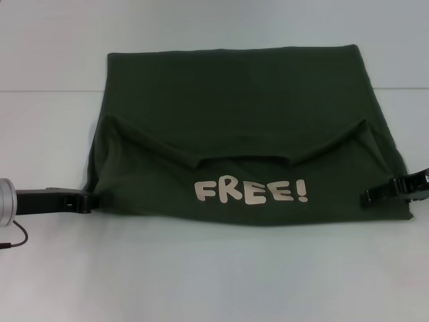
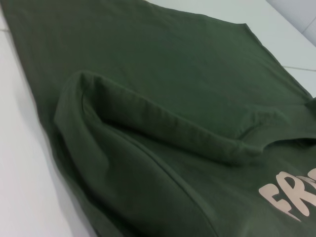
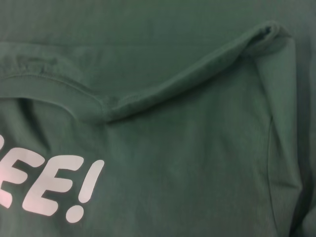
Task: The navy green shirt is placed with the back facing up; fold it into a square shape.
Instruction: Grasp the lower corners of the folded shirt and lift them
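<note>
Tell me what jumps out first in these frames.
The pale "FREE!" lettering stands out on the dark green T-shirt, which lies part-folded on the white table with its top turned up away from the robot. The left pincer is at the near left side of the shirt, the right pincer at the near right side.

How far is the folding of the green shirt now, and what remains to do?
Done: one fold, the upper part of the navy green shirt laid away from the robot, its FREE! lettering facing up. In hand: the left pincer is closed on the shirt's near left edge; the right pincer is still open at the near right edge. Left: the shape is still a wide rectangle, so probably further folds to make a square.
</note>
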Available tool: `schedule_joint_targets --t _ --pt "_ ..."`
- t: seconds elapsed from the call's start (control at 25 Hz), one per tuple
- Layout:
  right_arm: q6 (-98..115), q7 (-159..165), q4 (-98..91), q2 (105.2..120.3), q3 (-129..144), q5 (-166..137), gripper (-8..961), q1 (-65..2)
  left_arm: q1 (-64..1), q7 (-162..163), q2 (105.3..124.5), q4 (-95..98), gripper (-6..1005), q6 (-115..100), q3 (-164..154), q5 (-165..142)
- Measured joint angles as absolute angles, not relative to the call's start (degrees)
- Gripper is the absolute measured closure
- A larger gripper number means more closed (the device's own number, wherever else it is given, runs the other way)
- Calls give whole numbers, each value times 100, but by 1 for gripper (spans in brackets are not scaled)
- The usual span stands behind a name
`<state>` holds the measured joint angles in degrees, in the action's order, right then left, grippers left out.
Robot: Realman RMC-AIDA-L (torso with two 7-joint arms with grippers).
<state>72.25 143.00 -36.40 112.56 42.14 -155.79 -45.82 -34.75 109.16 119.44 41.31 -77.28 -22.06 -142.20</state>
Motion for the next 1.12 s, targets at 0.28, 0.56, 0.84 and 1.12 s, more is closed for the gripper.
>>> schedule_joint_targets --t 0.28,0.56,0.84,1.12 --pt "7313 14253 -3678 11274 4206 -15555 85 -4574 -3504 10920 11944 4131 951 -7725 -2205 -14201" --pt "7326 14237 -3699 11271 4217 -15555 122 -4558 -3507 10926 11943 4131 951 -7725 -2177 -14195" --pt "7381 14244 -3706 11228 4219 -15561 482 -4577 -3514 10956 11926 4131 950 -7725 -2136 -14193" --pt "7407 14227 -3710 11194 4213 -15542 802 -4566 -3516 11005 11919 4130 950 -7750 -2136 -14194"
